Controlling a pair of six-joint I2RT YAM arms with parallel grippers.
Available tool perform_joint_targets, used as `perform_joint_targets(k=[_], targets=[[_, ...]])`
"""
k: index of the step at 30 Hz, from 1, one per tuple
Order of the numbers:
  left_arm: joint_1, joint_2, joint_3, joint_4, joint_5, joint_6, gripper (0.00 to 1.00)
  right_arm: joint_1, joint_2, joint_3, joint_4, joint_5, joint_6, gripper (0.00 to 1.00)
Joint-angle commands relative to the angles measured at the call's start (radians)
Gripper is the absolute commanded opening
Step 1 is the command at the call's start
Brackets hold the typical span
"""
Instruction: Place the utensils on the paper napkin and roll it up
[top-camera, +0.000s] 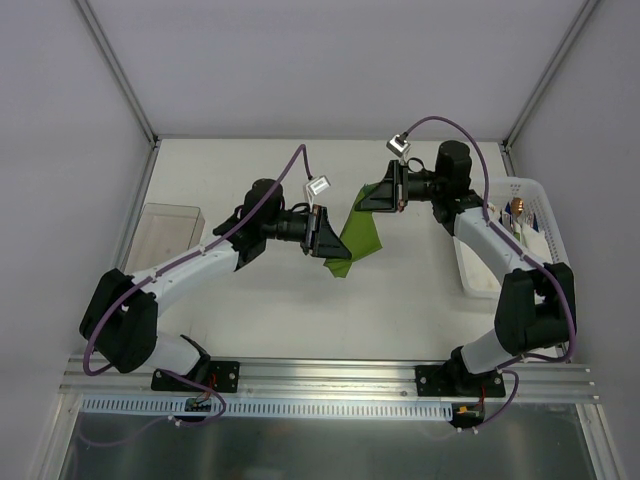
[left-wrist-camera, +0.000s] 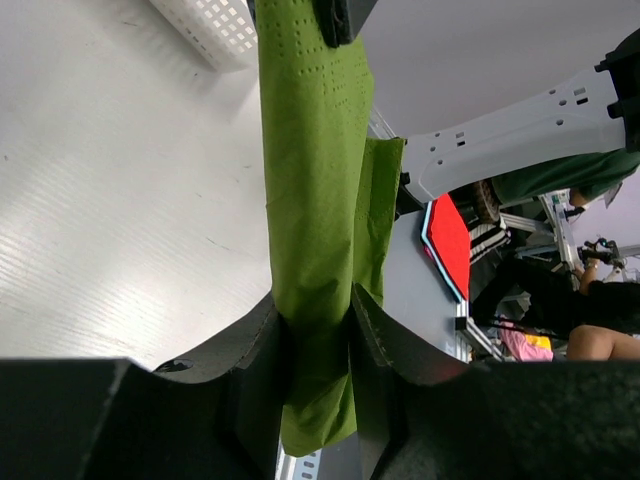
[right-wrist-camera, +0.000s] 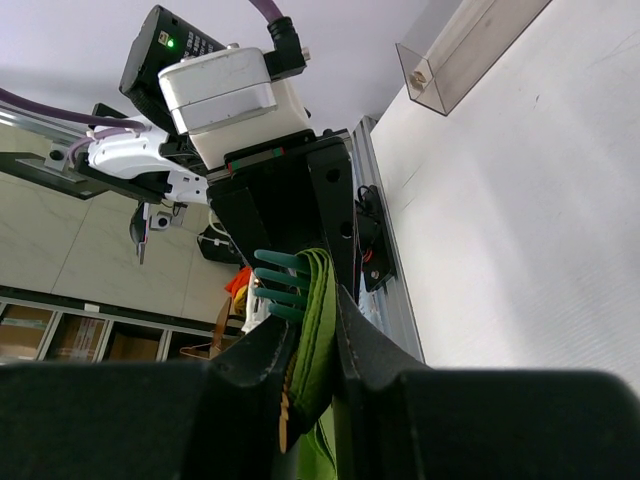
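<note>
The olive-green paper napkin (top-camera: 356, 236) is folded into a long strip and hangs in the air between my two grippers. My left gripper (top-camera: 325, 243) is shut on its lower end, seen in the left wrist view (left-wrist-camera: 315, 310) with the napkin (left-wrist-camera: 315, 200) pinched between the pads. My right gripper (top-camera: 398, 188) is shut on the upper end. In the right wrist view (right-wrist-camera: 318, 335) the layered napkin (right-wrist-camera: 322, 330) wraps teal fork tines (right-wrist-camera: 280, 285), and a brown serrated edge (right-wrist-camera: 283, 420) shows beside it. Other utensils are hidden inside the napkin.
A white perforated basket (top-camera: 545, 205) stands at the right edge and holds a brown-handled piece (top-camera: 514, 210); it also shows in the left wrist view (left-wrist-camera: 210, 30). A clear plastic box (top-camera: 165, 235) sits at the left. Walls close in the back and sides.
</note>
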Motion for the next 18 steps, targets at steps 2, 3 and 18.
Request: perform_joint_targets(k=[2, 3, 18], targets=[[-0.023, -0.032, -0.029, 0.004, 0.105, -0.025, 0.3, -0.008, -0.003, 0.075, 0.077, 0.016, 0.018, 0.0], [-0.023, -0.032, -0.032, 0.006, 0.108, -0.028, 0.3, -0.008, -0.002, 0.075, 0.077, 0.016, 0.018, 0.0], [-0.03, -0.015, -0.054, 0.022, 0.117, -0.028, 0.22, -0.008, -0.001, 0.095, 0.077, 0.021, 0.026, 0.0]])
